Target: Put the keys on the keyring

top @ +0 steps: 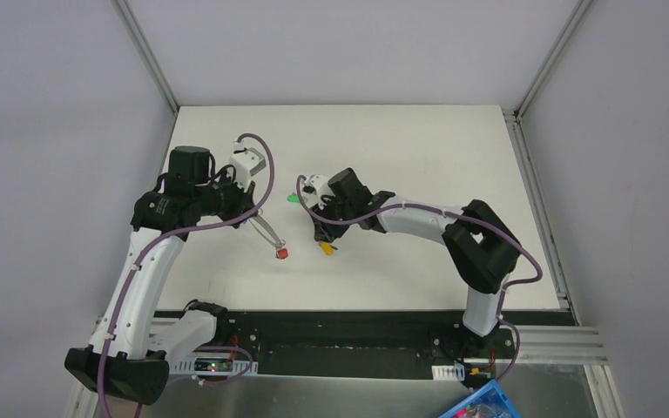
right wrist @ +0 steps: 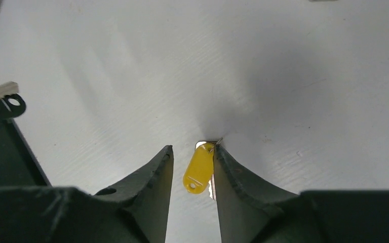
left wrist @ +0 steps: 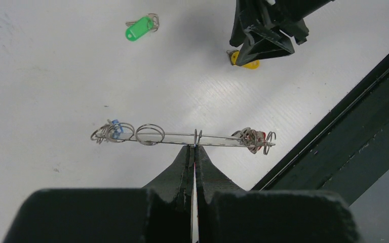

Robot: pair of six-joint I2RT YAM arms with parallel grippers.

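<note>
Yellow is the key to grab. The yellow key [right wrist: 199, 172] lies flat on the table [right wrist: 283, 76], right between the two fingers of your right gripper [right wrist: 192, 152]. Those fingers are apart, one on each side, not squeezing yet. The key's long side runs the same way as the fingers, so squeeze across it. Your left gripper [left wrist: 194, 152] is pinched tight on the keyring [left wrist: 182, 136], close by.

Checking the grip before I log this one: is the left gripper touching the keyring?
Touching. The left wrist view shows the left gripper with its jaws shut on the wire of the keyring, with no gap between them.
</note>
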